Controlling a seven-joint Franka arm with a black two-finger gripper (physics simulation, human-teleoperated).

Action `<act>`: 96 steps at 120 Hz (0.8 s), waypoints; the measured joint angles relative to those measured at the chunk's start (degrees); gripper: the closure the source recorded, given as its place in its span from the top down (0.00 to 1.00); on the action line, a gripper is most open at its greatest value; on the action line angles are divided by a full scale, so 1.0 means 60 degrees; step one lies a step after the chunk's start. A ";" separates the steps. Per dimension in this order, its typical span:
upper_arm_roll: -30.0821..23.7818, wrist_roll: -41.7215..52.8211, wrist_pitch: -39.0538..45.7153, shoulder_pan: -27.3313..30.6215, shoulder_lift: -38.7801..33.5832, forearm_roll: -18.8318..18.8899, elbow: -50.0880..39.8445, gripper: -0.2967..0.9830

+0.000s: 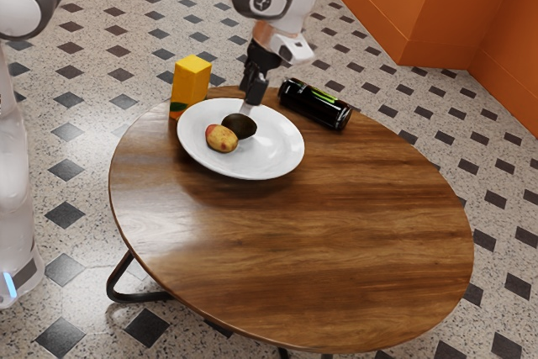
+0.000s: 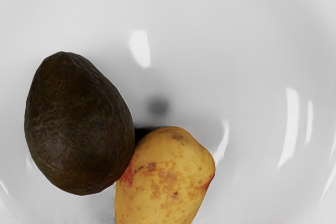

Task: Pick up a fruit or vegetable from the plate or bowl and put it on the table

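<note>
1. Two pieces of produce on the white plate (image 1: 282, 147): a dark avocado (image 2: 79, 124) and a yellow potato (image 2: 165, 179). Neither is on the bare worktop (image 1: 361, 224).
2. Avocado: brown-black, finely pebbled skin, one end narrower. Lies on its side.
3. Potato: brown blemishes, red patches at the side facing the avocado and at the opposite edge. The two sit side by side, seemingly touching; a small black patch fills the notch between them.
4. Gripper (image 1: 250, 100): black, pointing down over the plate, close to the avocado in the exterior view. Jaws: cannot tell whether released or clenched.
5. Plate surface: glossy, several bright glints; one soft grey smudge near the pair in the wrist view.
6. Yellow carton (image 1: 192, 78): upright, by the plate on the exterior view's left, near the worktop's edge. Orange and green print low on one face.
7. Black can (image 1: 315, 104): on its side, beyond the plate toward the exterior view's right. Bright green marking, apart from the plate.
8. Worktop: oval in view, brown wood grain, dark metal leg (image 1: 139, 298) below. Floor (image 1: 63, 216) pale and speckled, with dark diamond insets; orange wall (image 1: 429, 6) behind.
</note>
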 joint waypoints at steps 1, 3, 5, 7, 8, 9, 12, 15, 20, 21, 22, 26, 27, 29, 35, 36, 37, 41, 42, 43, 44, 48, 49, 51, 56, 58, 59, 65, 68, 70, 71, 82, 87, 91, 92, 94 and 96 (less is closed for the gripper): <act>-0.0038 0.0006 0.0014 0.0036 -0.0003 -0.0001 -0.0021 0.77; -0.0127 0.0017 0.0042 0.0127 -0.0010 -0.0004 -0.0062 0.77; -0.0252 0.0028 0.0071 0.0262 -0.0020 -0.0008 -0.0112 0.77; -0.0444 0.0038 0.0103 0.0466 -0.0034 -0.0014 -0.0176 0.77; -0.0536 0.0043 0.0119 0.0562 -0.0040 -0.0017 -0.0203 0.77; -0.0617 0.0048 0.0134 0.0645 -0.0046 -0.0021 -0.0227 0.77; -0.0797 0.0064 0.0179 0.0823 -0.0058 -0.0031 -0.0282 0.77; -0.0911 0.0080 0.0218 0.0931 -0.0062 -0.0039 -0.0331 0.77; -0.1015 0.0103 0.0276 0.1029 -0.0070 -0.0054 -0.0445 0.77; -0.1027 0.0107 0.0287 0.1042 -0.0071 -0.0059 -0.0467 0.77; -0.1038 0.0112 0.0299 0.1053 -0.0072 -0.0065 -0.0490 0.77; -0.1069 0.0129 0.0351 0.1087 -0.0075 -0.0085 -0.0594 0.77; -0.1074 0.0134 0.0366 0.1096 -0.0076 -0.0090 -0.0626 0.77; -0.1082 0.0142 0.0394 0.1115 -0.0076 -0.0100 -0.0682 0.77; -0.1095 0.0166 0.0470 0.1171 -0.0077 -0.0131 -0.0800 0.77; -0.1096 0.0170 0.0482 0.1180 -0.0077 -0.0135 -0.0813 0.77; -0.1098 0.0173 0.0495 0.1189 -0.0078 -0.0137 -0.0833 0.77; -0.1109 0.0188 0.0551 0.1226 -0.0096 -0.0150 -0.0946 0.77; -0.1113 0.0191 0.0564 0.1232 -0.0102 -0.0153 -0.0976 0.77; -0.1116 0.0195 0.0578 0.1237 -0.0107 -0.0156 -0.1008 0.77; -0.1118 0.0198 0.0592 0.1240 -0.0111 -0.0158 -0.1036 0.77; -0.1125 0.0211 0.0641 0.1245 -0.0123 -0.0166 -0.1126 0.77; -0.1126 0.0214 0.0652 0.1244 -0.0125 -0.0168 -0.1141 0.77; -0.1128 0.0221 0.0673 0.1244 -0.0128 -0.0171 -0.1165 0.77; -0.1131 0.0234 0.0716 0.1243 -0.0133 -0.0177 -0.1233 0.77; -0.1132 0.0238 0.0728 0.1243 -0.0134 -0.0177 -0.1256 0.77; -0.1132 0.0240 0.0734 0.1244 -0.0134 -0.0177 -0.1267 0.77; -0.1133 0.0254 0.0762 0.1251 -0.0136 -0.0177 -0.1316 0.77; -0.1133 0.0261 0.0773 0.1254 -0.0136 -0.0177 -0.1346 0.77; -0.1133 0.0266 0.0777 0.1255 -0.0136 -0.0177 -0.1364 0.77; -0.1133 0.0268 0.0779 0.1256 -0.0137 -0.0177 -0.1376 0.77; -0.1132 0.0295 0.0789 0.1258 -0.0137 -0.0177 -0.1483 0.77; -0.1127 0.0307 0.0787 0.1254 -0.0137 -0.0177 -0.1540 0.77; -0.1121 0.0317 0.0763 0.1254 -0.0137 -0.0178 -0.1578 0.77; -0.1119 0.0319 0.0755 0.1253 -0.0137 -0.0178 -0.1584 0.77; -0.1115 0.0324 0.0737 0.1254 -0.0137 -0.0178 -0.1595 0.77; -0.1108 0.0328 0.0714 0.1253 -0.0137 -0.0178 -0.1604 0.77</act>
